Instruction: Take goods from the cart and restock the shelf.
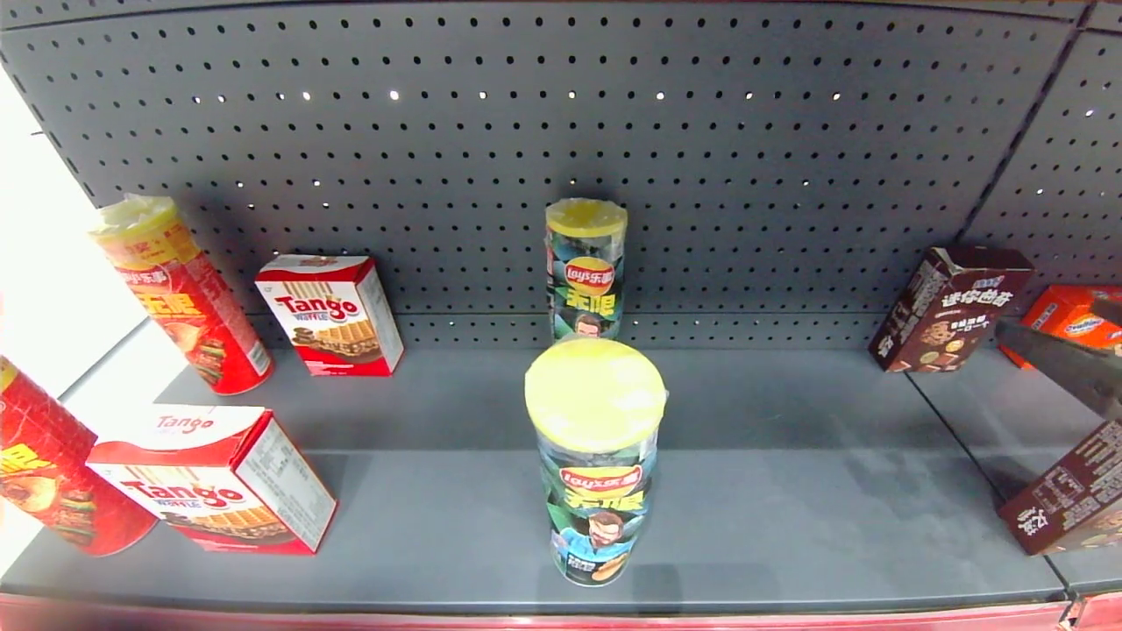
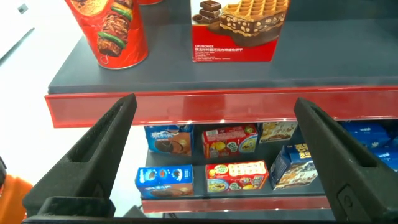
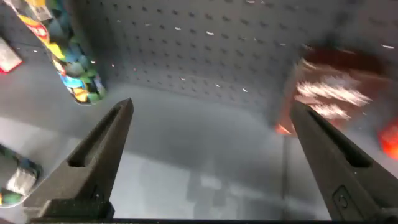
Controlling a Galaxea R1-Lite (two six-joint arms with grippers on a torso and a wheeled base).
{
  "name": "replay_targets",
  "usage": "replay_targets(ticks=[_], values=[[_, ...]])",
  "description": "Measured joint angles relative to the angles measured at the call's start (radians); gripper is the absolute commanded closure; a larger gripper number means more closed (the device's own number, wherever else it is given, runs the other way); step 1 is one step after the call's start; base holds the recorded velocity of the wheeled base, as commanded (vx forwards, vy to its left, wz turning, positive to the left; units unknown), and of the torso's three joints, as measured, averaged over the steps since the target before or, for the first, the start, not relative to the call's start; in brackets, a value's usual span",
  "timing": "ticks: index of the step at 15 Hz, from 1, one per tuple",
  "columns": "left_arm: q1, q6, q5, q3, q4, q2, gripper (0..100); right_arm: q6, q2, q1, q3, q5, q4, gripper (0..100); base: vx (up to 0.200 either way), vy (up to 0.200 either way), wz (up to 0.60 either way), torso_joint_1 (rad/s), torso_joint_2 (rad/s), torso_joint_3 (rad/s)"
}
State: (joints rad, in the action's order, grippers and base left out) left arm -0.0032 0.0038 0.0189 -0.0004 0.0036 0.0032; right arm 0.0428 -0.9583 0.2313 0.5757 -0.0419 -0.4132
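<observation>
Jaws of right gripper (image 3: 212, 106) are spread, nothing grasped; green chip can (image 3: 68, 56) is set beyond one finger, brown cookie box (image 3: 336, 87) beyond the other, bare shelf (image 3: 205, 168) between, judged a restocking gap. Left gripper (image 2: 214, 99) likewise released, wafer box (image 2: 233, 28) ahead.

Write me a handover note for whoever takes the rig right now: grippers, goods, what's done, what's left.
Left gripper: open, holding nothing, facing the front edge of the shelf.
Right gripper: open, holding nothing, over the shelf's right part.
Goods on the shelf: two yellow-lidded chip cans upright in the middle, one behind the other; red chip cans and Tango wafer boxes at left; brown cookie boxes at right.
Done: these goods stand on the shelf.
Left: probably fetch the next item from the cart.
</observation>
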Motion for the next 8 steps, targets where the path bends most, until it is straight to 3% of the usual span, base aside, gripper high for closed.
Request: replay_targets(ticks=[5, 8], values=[[0.0, 0.0, 0.0, 0.0, 0.0, 0.0, 0, 0.044, 0.295, -0.027, -0.266, 0.043, 0.019, 0, 0.0, 0.0, 0.0, 0.0, 0.0, 0.0], [0.0, 0.0, 0.001, 0.0, 0.0, 0.0, 0, 0.049, 0.46, -0.034, -0.33, 0.048, 0.16, 0, 0.0, 0.0, 0.0, 0.0, 0.0, 0.0]])
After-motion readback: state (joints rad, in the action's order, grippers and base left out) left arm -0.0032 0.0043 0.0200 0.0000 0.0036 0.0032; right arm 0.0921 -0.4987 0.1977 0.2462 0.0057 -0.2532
